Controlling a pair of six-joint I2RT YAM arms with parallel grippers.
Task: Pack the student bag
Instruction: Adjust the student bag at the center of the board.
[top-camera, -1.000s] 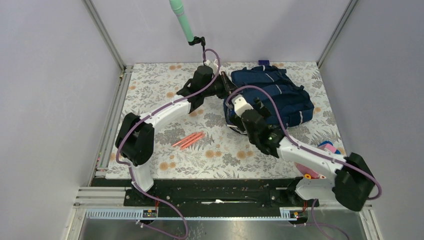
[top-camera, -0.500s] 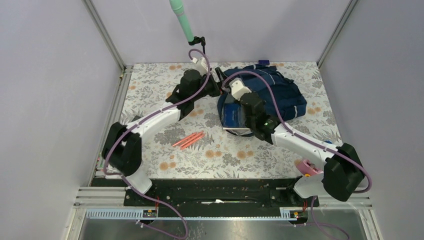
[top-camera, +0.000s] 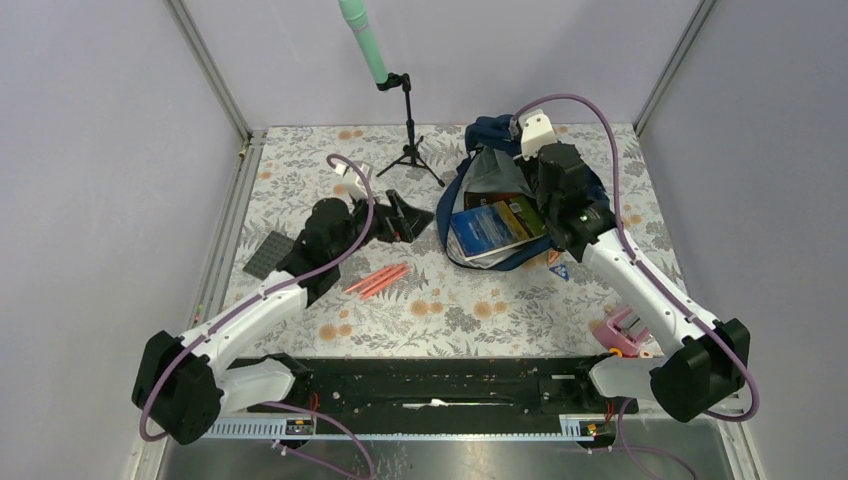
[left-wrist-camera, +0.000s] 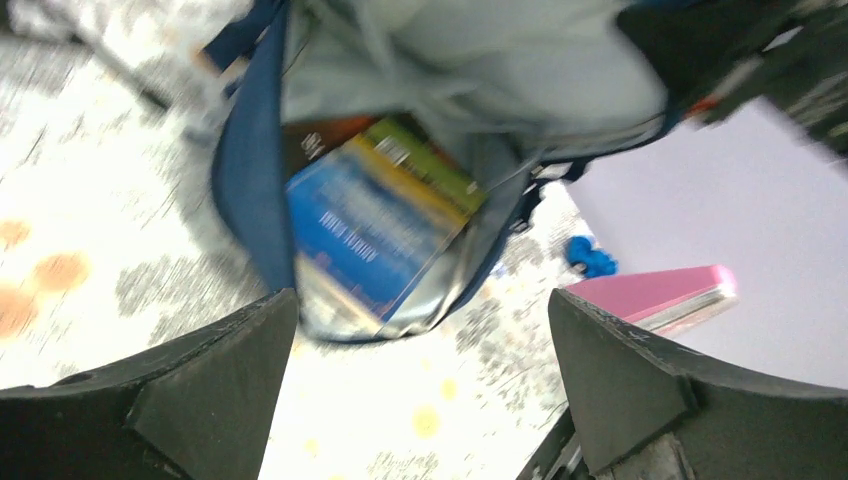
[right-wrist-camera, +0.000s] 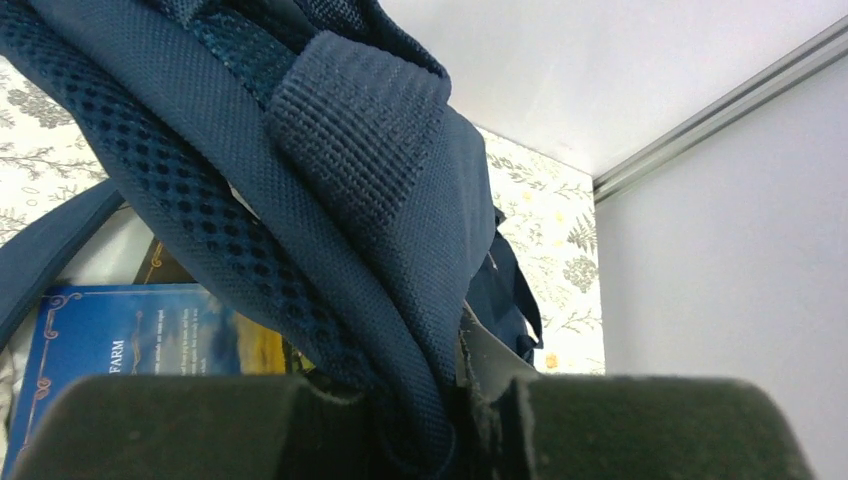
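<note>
Clenching the navy blue fabric backpack (right-wrist-camera: 380, 150), your right gripper (right-wrist-camera: 470, 400) should hold it wide; send the released left gripper (left-wrist-camera: 420, 385) for the slim red sticks (top-camera: 378, 280), eight o'clock.

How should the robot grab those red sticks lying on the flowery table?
Probably around the middle of the red sticks, coming straight down from above and closing across their thin width. They lie flat, side by side and slanted, with bare table around them. The open left gripper is the nearer one.
</note>
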